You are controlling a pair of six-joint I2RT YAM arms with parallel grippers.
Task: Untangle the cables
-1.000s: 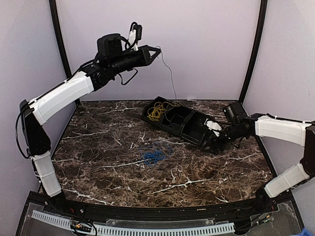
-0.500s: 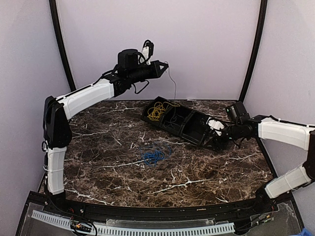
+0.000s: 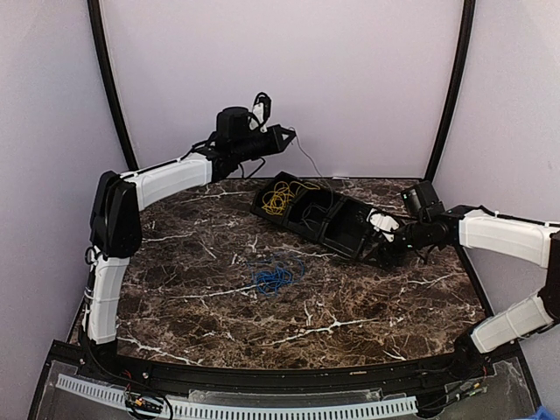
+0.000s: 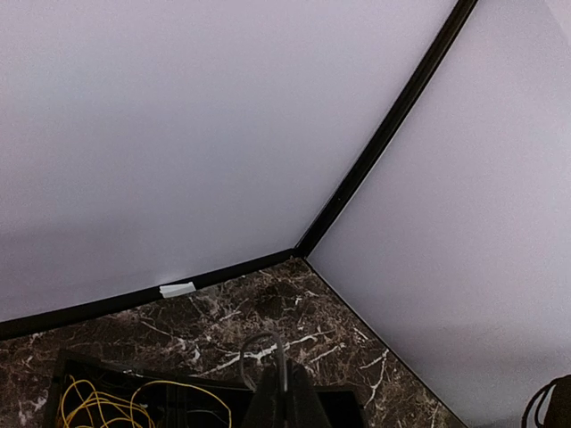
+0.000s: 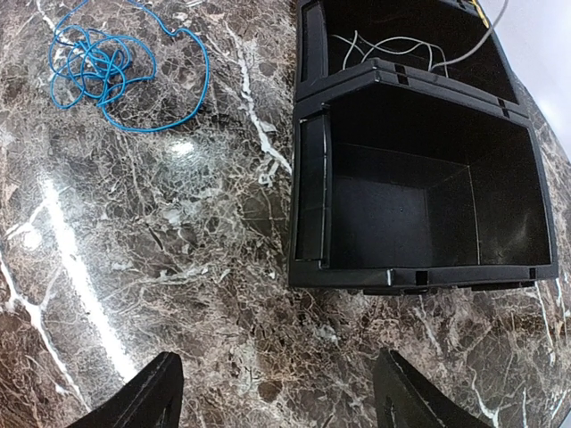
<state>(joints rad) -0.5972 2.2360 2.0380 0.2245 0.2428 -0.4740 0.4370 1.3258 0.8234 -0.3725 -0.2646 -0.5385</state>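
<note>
Bin (image 5: 310,192) near far table (image 3: 175,262) edge, blue cable (image 5: 94,62) mid-table, left fingers (image 4: 299,406) pinching grey cable (image 4: 263,333), right fingers (image 5: 147,397) wide

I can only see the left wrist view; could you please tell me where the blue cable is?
Observer: The blue cable lies in a loose tangle on the table, in front of the black tray and apart from it.
Operator: Thank you; where does the grey strand in my end effector lead?
Observer: The grey cable runs from the shut left end effector down into the tray's middle compartment.
Operator: And the right arm?
Observer: The right end effector is open, beside the tray's empty end compartment.
</note>
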